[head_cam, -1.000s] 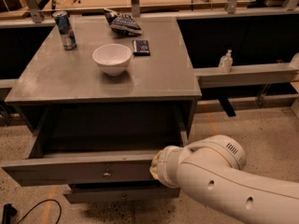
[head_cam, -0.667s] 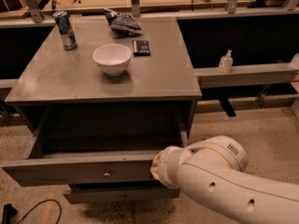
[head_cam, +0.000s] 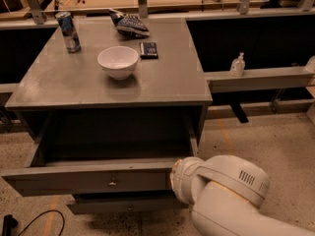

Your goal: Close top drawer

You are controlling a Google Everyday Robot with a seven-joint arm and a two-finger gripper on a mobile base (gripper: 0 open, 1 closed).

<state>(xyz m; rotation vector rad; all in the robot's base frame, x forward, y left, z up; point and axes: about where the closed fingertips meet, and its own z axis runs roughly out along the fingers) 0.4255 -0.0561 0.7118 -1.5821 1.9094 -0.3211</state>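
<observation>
The top drawer of the grey cabinet is pulled far out, with a dark hollow behind its front. Its flat front faces me, with a small round metal knob near the centre. My white arm comes in from the lower right. Its end covers the right end of the drawer front, and my gripper is there, hidden behind the wrist.
On the cabinet top stand a white bowl, a drink can, a dark flat packet and a crumpled bag. A lower drawer sticks out slightly. A black cable lies on the floor at lower left. A bottle stands on a ledge at right.
My arm's end has shifted slightly to the right along the drawer front. The drawer has not visibly moved.
</observation>
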